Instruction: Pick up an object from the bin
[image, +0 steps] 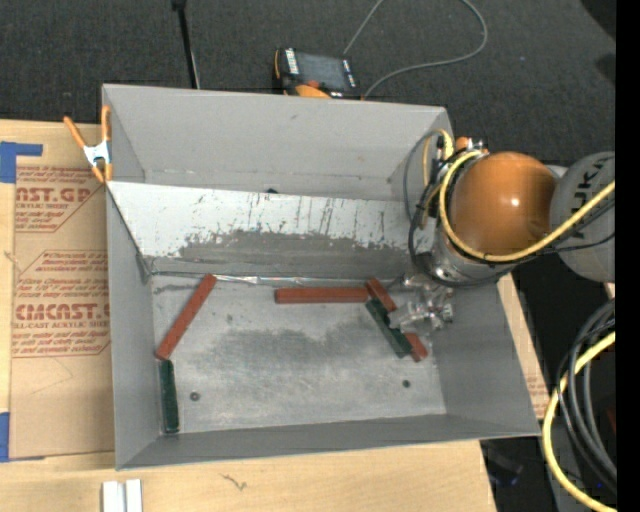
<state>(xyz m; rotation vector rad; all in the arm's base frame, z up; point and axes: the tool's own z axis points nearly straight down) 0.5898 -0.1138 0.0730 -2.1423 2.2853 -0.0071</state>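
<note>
My gripper (420, 315) is low at the right side of the bin, under the orange dome. Its fingers sit right over two nearly parallel sticks: a dark green stick (388, 327) and a red-brown stick (392, 315) lying diagonally beside it. Whether either stick is between the fingers is hidden. Another red-brown stick (320, 295) lies flat just left of the gripper, pointing toward it.
Another red-brown stick (186, 316) lies diagonally at the left of the bin floor. A dark green stick (168, 396) rests along the left wall near the front corner. The bin's sloping right wall is close behind the gripper.
</note>
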